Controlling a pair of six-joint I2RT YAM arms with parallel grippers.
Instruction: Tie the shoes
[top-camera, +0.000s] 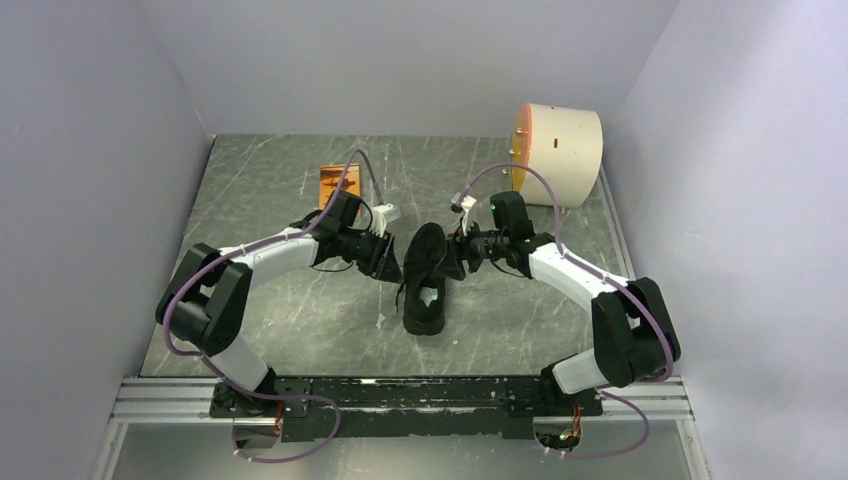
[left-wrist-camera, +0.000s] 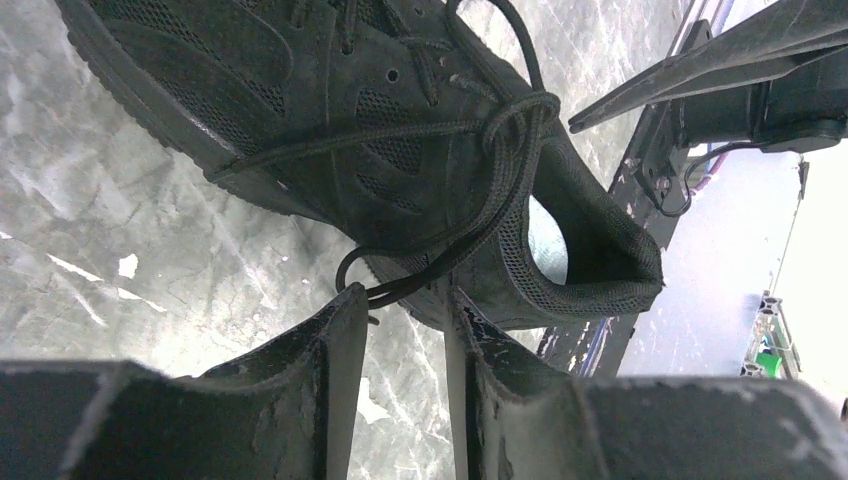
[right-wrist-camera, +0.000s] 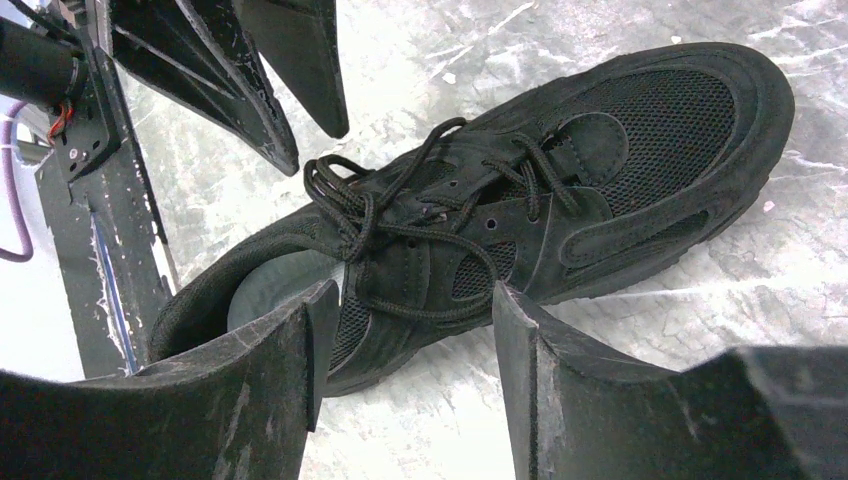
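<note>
Top external view: the black sneaker is seen lying near the middle of the worktop, somewhat closer to the near edge than to the far one. Its toe is pointed toward the far edge and its heel toward the near edge. A pale patch is visible inside the opening. The sneaker is flanked by the left gripper on one side and the right gripper on the other, both brought in close at lace height.

In the left wrist view, the jaws are parted only narrowly. A strand of the laces is led from the knot at the tongue down over the side of the shoe, and its looped end is placed right at the fingertips, at the mouth of the gap. Whether the strand is touched cannot be told.

In the right wrist view, the jaws are spread wide. A hanging lace loop and the side of the sneaker are framed between the fingers; nothing is clamped.

The sneaker is kept well apart from all four edges. Bare marbled surface is shown toward the left and right edges. A cream cylinder with an orange face is set in the far right corner, and a small orange object lies near the far edge, left of the middle. The worktop is enclosed by pale walls on the left, far and right sides.
</note>
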